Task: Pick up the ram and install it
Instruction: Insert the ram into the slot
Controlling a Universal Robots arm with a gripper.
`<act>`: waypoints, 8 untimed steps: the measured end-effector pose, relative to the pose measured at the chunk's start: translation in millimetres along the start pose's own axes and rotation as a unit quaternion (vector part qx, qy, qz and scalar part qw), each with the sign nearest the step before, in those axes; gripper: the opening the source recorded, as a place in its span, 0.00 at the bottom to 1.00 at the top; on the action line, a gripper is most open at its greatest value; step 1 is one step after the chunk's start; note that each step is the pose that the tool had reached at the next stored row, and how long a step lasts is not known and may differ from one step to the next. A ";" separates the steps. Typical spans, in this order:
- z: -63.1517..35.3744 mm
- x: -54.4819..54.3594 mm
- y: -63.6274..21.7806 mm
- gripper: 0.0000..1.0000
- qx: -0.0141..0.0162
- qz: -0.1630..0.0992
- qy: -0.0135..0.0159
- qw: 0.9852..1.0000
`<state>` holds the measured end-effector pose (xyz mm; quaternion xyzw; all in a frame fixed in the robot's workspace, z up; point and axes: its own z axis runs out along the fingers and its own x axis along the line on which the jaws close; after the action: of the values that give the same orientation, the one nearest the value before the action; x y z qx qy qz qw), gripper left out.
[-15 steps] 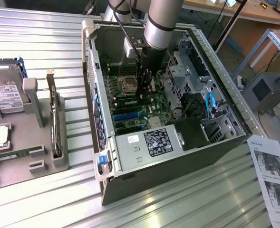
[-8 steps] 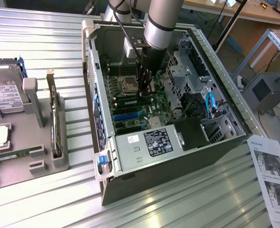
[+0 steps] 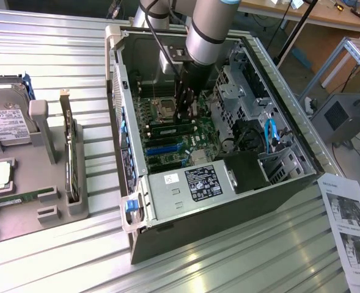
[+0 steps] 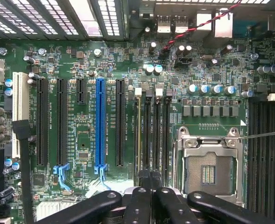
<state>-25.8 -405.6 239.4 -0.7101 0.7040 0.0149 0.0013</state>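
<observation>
Green ram (image 3: 170, 129) sits slotted beneath the vertical arm's gripper (image 3: 184, 116).

My gripper (image 4: 149, 179) hangs over the green motherboard (image 4: 212, 88), fingertips pressed together above the narrow memory slots (image 4: 151, 135). Beside these slots sits the bare silver processor socket (image 4: 208, 163). A blue card slot (image 4: 100, 121) stands among black ones (image 4: 61, 121).

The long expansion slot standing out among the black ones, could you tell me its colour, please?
Blue; the long blue expansion slot shows best in the wrist view.
</observation>
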 end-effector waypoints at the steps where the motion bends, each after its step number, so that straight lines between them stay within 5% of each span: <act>1: -3.4 -0.1 0.1 0.11 0.000 0.000 0.000 1.000; 8: -21.8 -0.6 0.2 0.11 0.000 0.000 0.000 1.000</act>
<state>-25.6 -405.5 261.1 -0.7101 0.7039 0.0150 0.0015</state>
